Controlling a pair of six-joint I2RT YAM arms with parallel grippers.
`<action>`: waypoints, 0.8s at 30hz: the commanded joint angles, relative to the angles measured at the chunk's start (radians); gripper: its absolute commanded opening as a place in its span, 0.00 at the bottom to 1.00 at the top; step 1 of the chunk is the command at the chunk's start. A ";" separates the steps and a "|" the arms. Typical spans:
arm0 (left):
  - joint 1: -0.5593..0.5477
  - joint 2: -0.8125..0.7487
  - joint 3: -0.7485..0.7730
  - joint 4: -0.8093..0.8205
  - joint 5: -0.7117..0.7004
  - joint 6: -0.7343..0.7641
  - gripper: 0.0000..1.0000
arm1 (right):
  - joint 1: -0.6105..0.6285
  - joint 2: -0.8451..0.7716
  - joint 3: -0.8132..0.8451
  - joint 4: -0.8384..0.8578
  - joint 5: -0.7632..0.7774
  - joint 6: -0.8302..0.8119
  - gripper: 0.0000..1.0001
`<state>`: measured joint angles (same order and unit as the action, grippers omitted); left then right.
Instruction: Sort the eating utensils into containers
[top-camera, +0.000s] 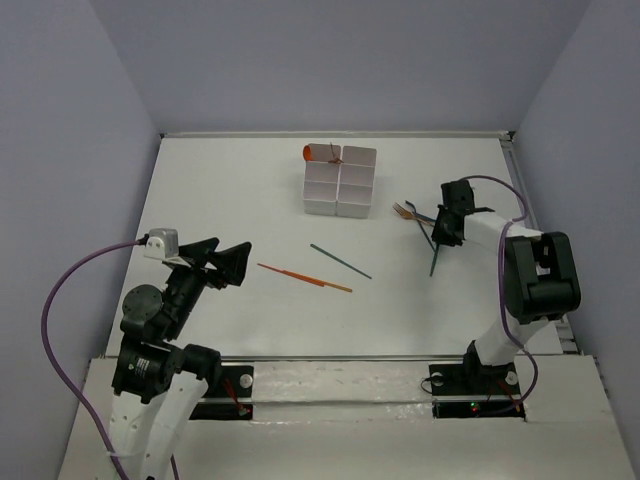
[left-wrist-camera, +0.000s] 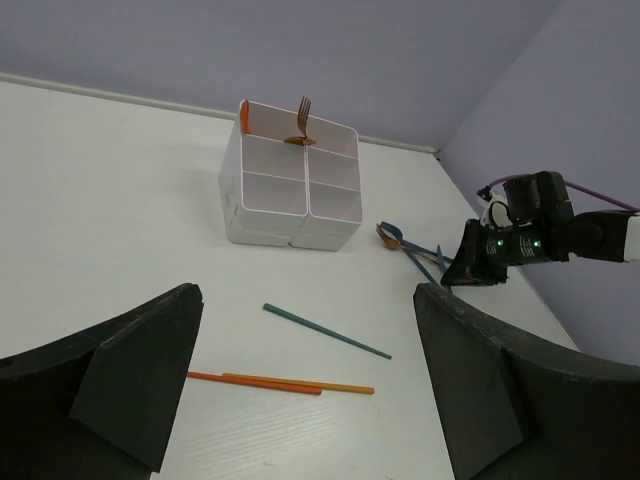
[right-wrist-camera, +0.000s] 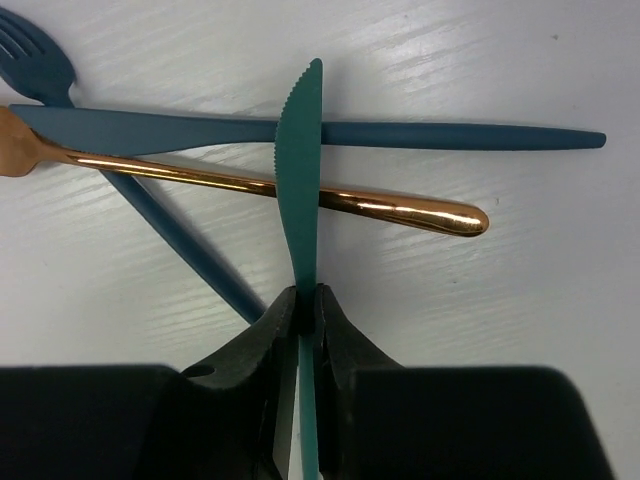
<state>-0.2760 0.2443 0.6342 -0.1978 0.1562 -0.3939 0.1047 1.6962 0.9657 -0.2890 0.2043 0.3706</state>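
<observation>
- Teal knife (right-wrist-camera: 298, 150): clamped by its handle between the closed fingers of the right gripper (right-wrist-camera: 300, 300), serrated blade pointing away from the wrist.
- Knife blade lies across a copper fork (right-wrist-camera: 380, 205) and a dark blue handle (right-wrist-camera: 450, 135); a dark blue fork (right-wrist-camera: 40, 60) runs diagonally beneath them.
- This cluster sits on the table (top-camera: 220, 190), right of the white box (top-camera: 322, 205).
- Left gripper (top-camera: 232, 252): jaws spread wide, holding nothing, above the near left of the table.
- White box: six compartments, at the far centre. A brown fork (left-wrist-camera: 303, 120) stands upright at the divider of the two far compartments; which one cannot be told. An orange piece (left-wrist-camera: 243, 118) sits in the far-left compartment.
- Teal stick (left-wrist-camera: 327, 331) and two orange sticks (left-wrist-camera: 280, 381) lie flat between box and left gripper, the teal one apart from the orange two, which lie side by side.
</observation>
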 joint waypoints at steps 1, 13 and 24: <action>-0.008 -0.013 -0.005 0.052 0.008 0.013 0.99 | -0.003 -0.081 0.018 -0.022 -0.036 -0.024 0.13; 0.001 0.007 -0.007 0.055 0.008 0.012 0.99 | 0.236 -0.306 0.041 0.259 -0.013 -0.045 0.07; 0.020 0.035 -0.008 0.057 0.014 0.015 0.99 | 0.477 -0.081 0.197 0.764 0.161 -0.192 0.07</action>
<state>-0.2668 0.2653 0.6342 -0.1978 0.1574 -0.3939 0.5278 1.5665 1.0744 0.1890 0.2707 0.2832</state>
